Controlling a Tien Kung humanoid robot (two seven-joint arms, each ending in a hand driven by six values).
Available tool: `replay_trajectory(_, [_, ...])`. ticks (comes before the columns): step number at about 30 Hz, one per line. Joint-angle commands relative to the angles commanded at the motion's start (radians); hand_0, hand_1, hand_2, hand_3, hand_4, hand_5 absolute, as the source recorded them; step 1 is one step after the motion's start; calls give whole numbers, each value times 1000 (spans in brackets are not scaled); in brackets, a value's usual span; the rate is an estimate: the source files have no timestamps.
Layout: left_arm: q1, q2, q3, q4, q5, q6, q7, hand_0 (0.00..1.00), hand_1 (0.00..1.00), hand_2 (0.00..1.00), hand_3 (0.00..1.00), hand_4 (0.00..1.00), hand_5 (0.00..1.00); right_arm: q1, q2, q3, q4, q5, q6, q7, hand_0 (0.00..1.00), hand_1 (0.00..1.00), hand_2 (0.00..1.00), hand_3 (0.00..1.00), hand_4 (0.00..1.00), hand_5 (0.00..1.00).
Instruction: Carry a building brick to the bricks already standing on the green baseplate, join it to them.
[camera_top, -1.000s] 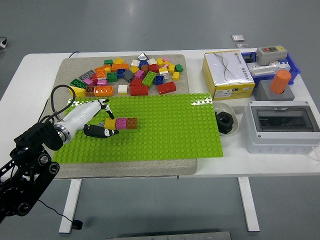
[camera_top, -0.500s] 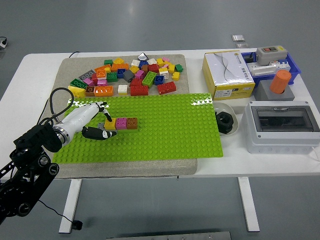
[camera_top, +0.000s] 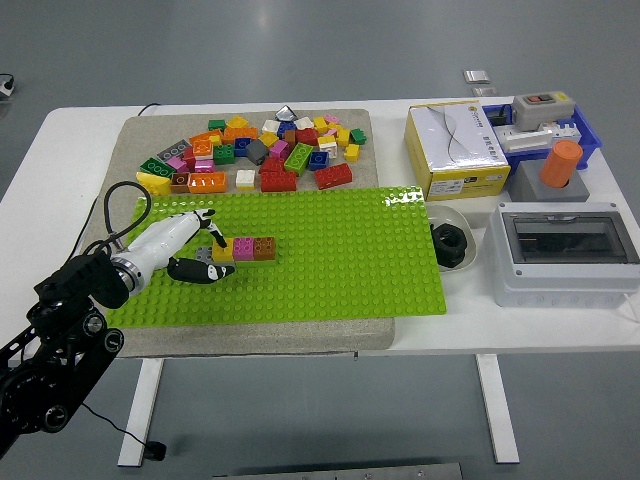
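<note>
The green baseplate (camera_top: 340, 250) lies on a grey mat at the table's front. On its left part stands a short row of joined bricks: yellow (camera_top: 223, 249), magenta (camera_top: 243, 247) and orange-brown (camera_top: 264, 247). My left hand (camera_top: 212, 255), white with black fingertips, lies on the plate just left of the yellow brick. Its fingers are spread, with the thumb (camera_top: 205, 270) in front of the brick and the other fingers behind it; they do not grip it. A pile of loose coloured bricks (camera_top: 265, 150) lies on the mat behind the plate. My right hand is out of view.
A yellow and white box (camera_top: 458, 148) stands at the back right, with a blue bin (camera_top: 545, 125) and an orange cylinder (camera_top: 564, 163) beside it. A grey electrical box (camera_top: 565, 250) stands at the right. A white bowl (camera_top: 462, 225) with a black part sits by the plate's right edge.
My left arm has moved down slightly. The row of bricks has not moved.
</note>
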Motion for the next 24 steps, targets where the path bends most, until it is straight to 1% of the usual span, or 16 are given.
replay_trajectory(12, [2,-3,5,7,1,0,-1,998,998,998,554,826,323,1,1,4,0,-4,-1,-1,639,566,685,759,781,941])
replay_trajectory(16, [4,2,-8,-8,4,-3,1,998,998,998,554,826,323,0,1,4,0,-4,-1,-2,639,566,685,759,781,941])
replay_trajectory(24, [6,22,-49,-47,14,-17,7,998,998,998,552,817,309,-3,3,7,0,-6,-1,-2,640,566,685,758,778,937])
